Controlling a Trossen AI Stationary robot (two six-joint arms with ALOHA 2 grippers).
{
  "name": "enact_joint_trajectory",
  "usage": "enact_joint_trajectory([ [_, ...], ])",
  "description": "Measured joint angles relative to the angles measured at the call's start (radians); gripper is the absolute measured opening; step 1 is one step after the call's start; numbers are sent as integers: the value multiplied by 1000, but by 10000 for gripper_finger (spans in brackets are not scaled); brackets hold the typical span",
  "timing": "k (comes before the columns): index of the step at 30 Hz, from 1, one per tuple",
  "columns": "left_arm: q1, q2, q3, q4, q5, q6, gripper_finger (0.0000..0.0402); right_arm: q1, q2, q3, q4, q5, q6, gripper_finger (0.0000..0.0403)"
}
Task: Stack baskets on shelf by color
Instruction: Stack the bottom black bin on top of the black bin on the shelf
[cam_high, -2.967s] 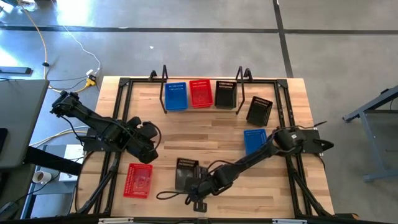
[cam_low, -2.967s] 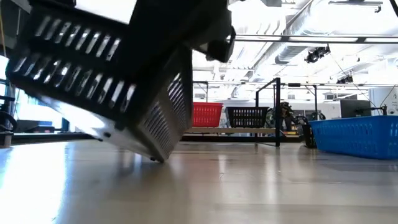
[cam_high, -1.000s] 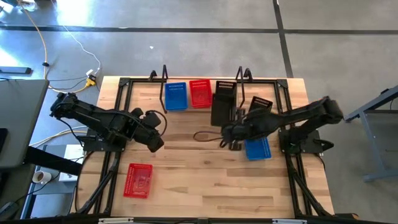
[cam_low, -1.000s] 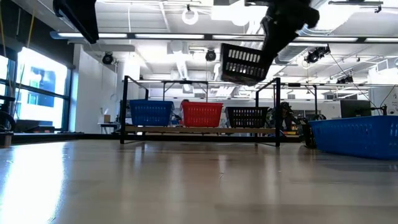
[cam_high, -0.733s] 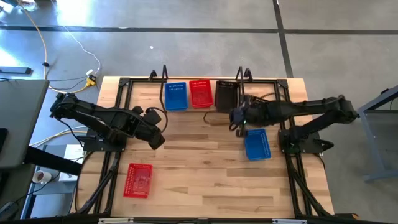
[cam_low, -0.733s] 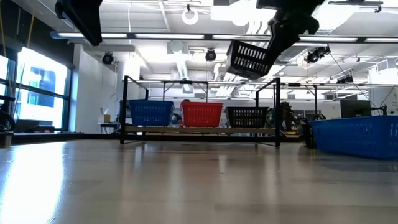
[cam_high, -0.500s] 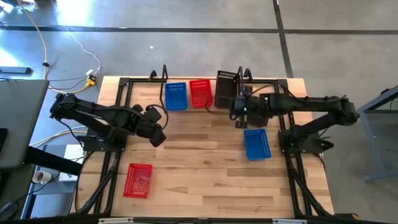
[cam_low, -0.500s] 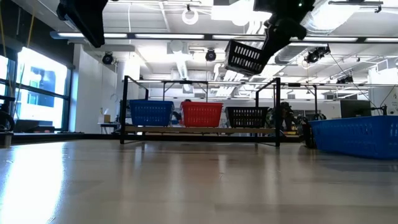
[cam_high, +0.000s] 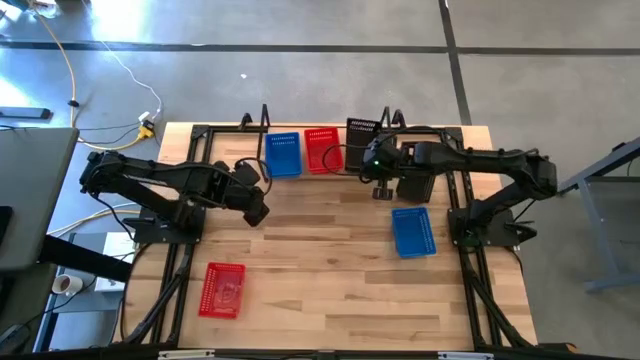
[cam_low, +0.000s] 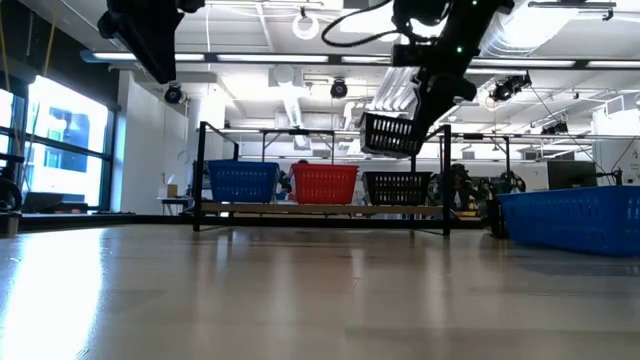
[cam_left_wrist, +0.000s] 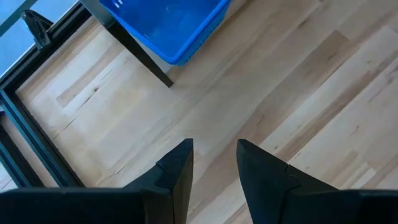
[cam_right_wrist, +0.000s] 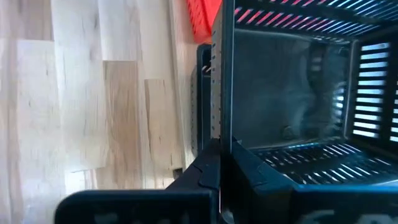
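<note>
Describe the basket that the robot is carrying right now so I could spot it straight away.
Look to the far edge of the table, where the shelf holds a blue, a red and a black basket. The carried black basket hangs in the air above the shelf's black one, pinched by the right gripper. It alone touches nothing else.

Blue, red and black baskets showing against pale wood

You are looking at a blue basket (cam_high: 283, 155), a red basket (cam_high: 322, 150) and a slotted black basket (cam_low: 398, 187) sitting on the light-wood shelf (cam_low: 320, 209); another black basket (cam_low: 390, 133) is hanging above, a second blue one (cam_high: 412, 231) and a perforated red one (cam_high: 223, 289) are lying on the blond table (cam_high: 320, 290).
</note>
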Motion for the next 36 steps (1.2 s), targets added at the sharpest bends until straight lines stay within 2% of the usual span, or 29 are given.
enact_joint_trajectory([
  [14,68,0,0,7,1,44,115,-58,56,0,6,-50,-9,0],
  [28,69,0,0,11,1,44,115,-99,58,0,9,-144,-29,0],
  [36,69,0,0,11,4,44,115,-99,60,0,1,-140,-35,0],
])
